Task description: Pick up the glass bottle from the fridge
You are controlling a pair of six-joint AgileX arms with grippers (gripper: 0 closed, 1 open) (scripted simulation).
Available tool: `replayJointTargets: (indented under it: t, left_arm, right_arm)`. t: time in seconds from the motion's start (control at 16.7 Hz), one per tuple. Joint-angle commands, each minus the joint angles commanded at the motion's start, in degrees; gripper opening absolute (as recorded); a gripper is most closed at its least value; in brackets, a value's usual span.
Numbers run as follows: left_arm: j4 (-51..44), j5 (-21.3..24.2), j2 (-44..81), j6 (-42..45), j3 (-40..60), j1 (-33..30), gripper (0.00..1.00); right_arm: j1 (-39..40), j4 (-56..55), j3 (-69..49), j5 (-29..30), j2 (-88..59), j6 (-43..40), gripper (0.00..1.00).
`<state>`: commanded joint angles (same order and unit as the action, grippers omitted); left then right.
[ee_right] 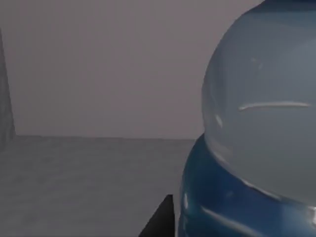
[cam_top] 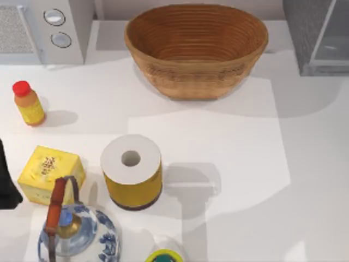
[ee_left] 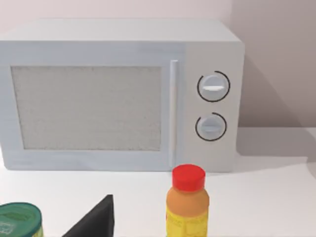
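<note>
R gripper (ee_right: 160,219) inside fridge (cam_top: 319,35), bottle (ee_right: 256,128) looming just beside it; jaw state can't tell. L arm parked at table's left edge. Risk: off-centre closing could tip bottle.

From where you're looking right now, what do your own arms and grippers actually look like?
Little of them shows. The left arm is a matte black, blunt-edged shape at the table's left edge in the top view. The left gripper's finger is a plain black wedge, and the right gripper's finger a similar black, angular tip. No cables or markings are visible.
</note>
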<state>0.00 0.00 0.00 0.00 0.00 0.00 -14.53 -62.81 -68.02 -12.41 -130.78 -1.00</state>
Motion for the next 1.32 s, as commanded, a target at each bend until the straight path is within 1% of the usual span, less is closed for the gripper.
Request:
replayJointTargets:
  t: [0.06,0.6,1.02,1.32]
  left_arm:
    - [0.00,0.00,0.00,0.00,0.00,0.00,1.00]
    - [0.00,0.00,0.00,0.00,0.00,0.00,1.00]
    - [0.00,0.00,0.00,0.00,0.00,0.00,1.00]
    - [0.00,0.00,0.00,0.00,0.00,0.00,1.00]
  right_arm:
    - [0.00,0.00,0.00,0.00,0.00,0.00,0.00]
    - [-0.17,0.18,-0.01,-0.03,0.27,0.09,0.00]
    - [-0.14,8.61,-1.22,-0.11,7.16,0.15,0.00]
    - [-0.17,8.90,-1.05,-0.18,7.65,0.25,0.00]
